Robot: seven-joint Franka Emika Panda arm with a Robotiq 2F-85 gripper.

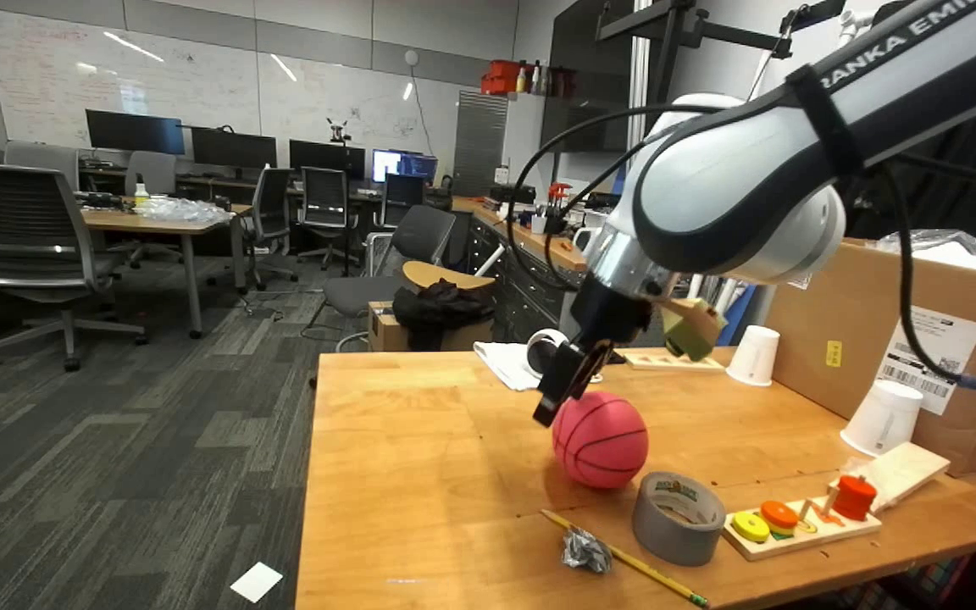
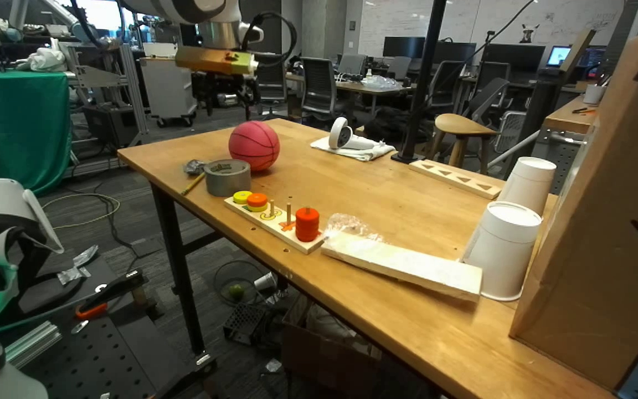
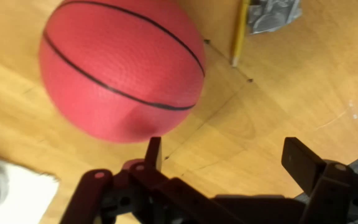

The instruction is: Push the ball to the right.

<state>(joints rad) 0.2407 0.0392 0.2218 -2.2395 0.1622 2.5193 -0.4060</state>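
Note:
The pink-red ball [image 1: 602, 445] with black lines rests on the wooden table in both exterior views [image 2: 254, 145]. It fills the upper left of the wrist view [image 3: 121, 68]. My gripper [image 1: 568, 391] is open with nothing between its fingers. In an exterior view its fingers hang at the ball's upper side. In an exterior view the gripper [image 2: 225, 102] shows above the table's far corner, up beside the ball. In the wrist view the gripper [image 3: 222, 146] has its left fingertip close to the ball's lower edge; whether they touch I cannot tell.
A grey tape roll [image 1: 679, 529] stands close to the ball. A pencil [image 1: 649, 572] and crumpled silver tape [image 1: 586, 551] lie nearby. A peg toy [image 1: 801, 527], white cups [image 1: 884, 417] and a cardboard box [image 1: 844, 330] stand farther along. A white headset [image 2: 346, 137] sits on a cloth.

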